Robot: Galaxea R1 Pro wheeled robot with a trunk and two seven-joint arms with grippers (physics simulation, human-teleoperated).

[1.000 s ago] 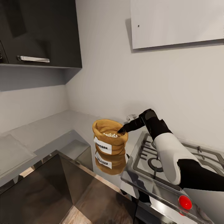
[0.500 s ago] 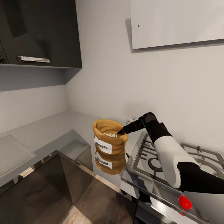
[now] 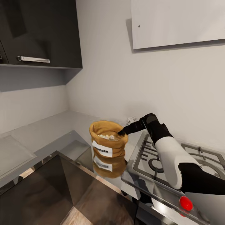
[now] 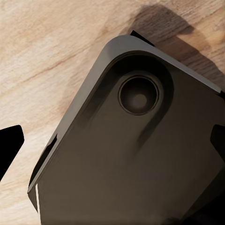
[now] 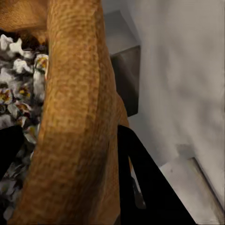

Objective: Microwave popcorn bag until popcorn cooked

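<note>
The popcorn bag [image 3: 107,142], a tan sack with a white label and pale popcorn inside, stands on the reflective countertop [image 3: 47,128] beside the hob. My right gripper [image 3: 121,132] reaches over from the right and is shut on the bag's right rim. In the right wrist view the rolled rim [image 5: 75,117] runs between the two black fingers [image 5: 140,183], one inside by the popcorn [image 5: 18,70], one outside. My left gripper [image 4: 112,140] hangs open over a dark part of the robot and wooden floor. The microwave is out of view.
A steel gas hob [image 3: 156,165] with a red knob [image 3: 186,203] lies right of the bag, under my right arm. A dark wall cabinet [image 3: 40,31] with a metal handle hangs at upper left, a white one [image 3: 178,22] at upper right. The wall stands close behind the bag.
The bag has shifted a little to the left and tilted, with its rim held by my right gripper. The right arm has barely moved.
</note>
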